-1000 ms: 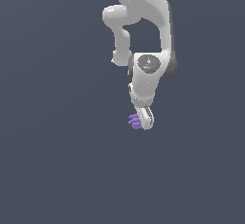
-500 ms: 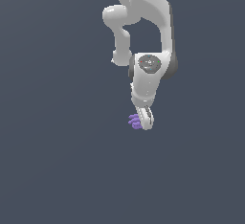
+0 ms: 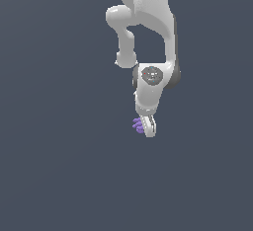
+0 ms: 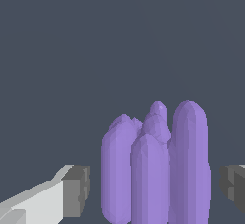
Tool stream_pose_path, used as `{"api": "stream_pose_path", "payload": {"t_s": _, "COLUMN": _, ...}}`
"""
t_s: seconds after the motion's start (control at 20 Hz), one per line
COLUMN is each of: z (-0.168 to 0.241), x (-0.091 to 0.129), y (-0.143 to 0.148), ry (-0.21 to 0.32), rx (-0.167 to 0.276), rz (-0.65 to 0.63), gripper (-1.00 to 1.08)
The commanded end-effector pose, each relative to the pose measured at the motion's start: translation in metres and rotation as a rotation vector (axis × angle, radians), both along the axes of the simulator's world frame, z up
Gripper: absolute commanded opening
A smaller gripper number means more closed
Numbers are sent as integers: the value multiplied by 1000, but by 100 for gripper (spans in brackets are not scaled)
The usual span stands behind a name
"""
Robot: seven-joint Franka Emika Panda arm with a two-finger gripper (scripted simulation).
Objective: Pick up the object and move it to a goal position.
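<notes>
The end effector [image 3: 147, 128] pointed down over the plain dark surface [image 3: 59, 175], its fingers spread apart. The purple object [image 3: 138, 125] stood between the two grey pads [image 4: 76, 189], a gap visible on each side in the wrist view; whether either pad touched it I could not tell.

A flat, dark slate-grey surface [image 3: 59, 175] fills both views, plain and unmarked, with no edge in sight. The only thing at its level is the small purple object [image 3: 138, 125]; whether it actually rests on the surface I cannot tell.
</notes>
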State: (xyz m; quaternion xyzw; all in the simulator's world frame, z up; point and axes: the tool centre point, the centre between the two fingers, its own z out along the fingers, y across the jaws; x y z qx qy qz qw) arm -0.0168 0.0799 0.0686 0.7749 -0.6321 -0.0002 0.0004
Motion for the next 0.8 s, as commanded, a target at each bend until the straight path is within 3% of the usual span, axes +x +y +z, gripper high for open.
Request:
{"api": "stream_pose_path", "payload": {"t_s": 0.0, "z": -9, "x": 0, "y": 0, "ry": -1, "rx": 0, "rz": -1, "gripper": 100}}
{"api": "stream_pose_path", "payload": {"t_s": 0.2, "z": -14, "x": 1, "y": 0, "ry": -1, "rx": 0, "rz": -1, "gripper": 100}}
{"api": "stream_pose_path", "payload": {"t_s": 0.25, "z": -14, "x": 1, "y": 0, "ry": -1, "rx": 0, "rz": -1, "gripper": -100}}
{"api": "stream_pose_path", "payload": {"t_s": 0.75, "z": -13, "x": 1, "y": 1, "ry": -2, "rx": 1, "rz": -1, "gripper": -100}}
